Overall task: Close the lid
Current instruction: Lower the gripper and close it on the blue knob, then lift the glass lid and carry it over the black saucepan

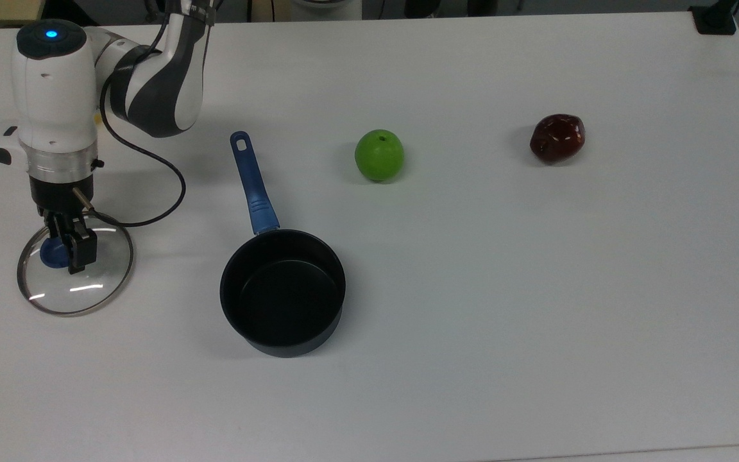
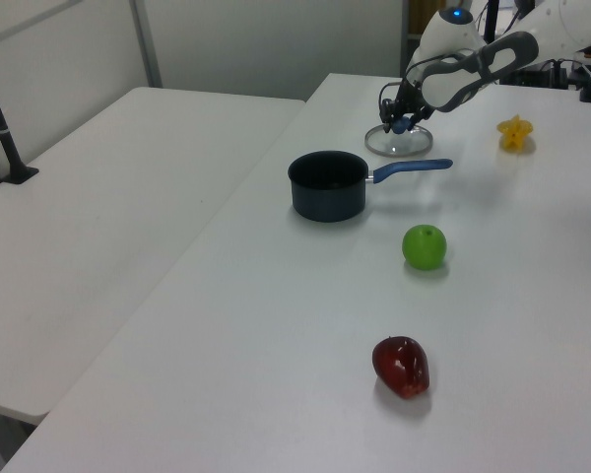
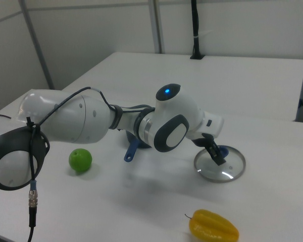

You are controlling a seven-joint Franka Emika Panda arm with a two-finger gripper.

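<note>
My gripper (image 1: 67,249) sat low over the lid (image 1: 75,268), fingers either side of its blue knob (image 1: 52,254); whether they had clamped it, I could not tell. The lid lay on the white table (image 1: 472,289) at the top view's left, apart from the open black pan (image 1: 283,292). A green apple (image 1: 379,154) and a dark red fruit (image 1: 557,138) lay farther to the top view's right. A yellow star fruit (image 3: 213,226) lay nearby.
</note>
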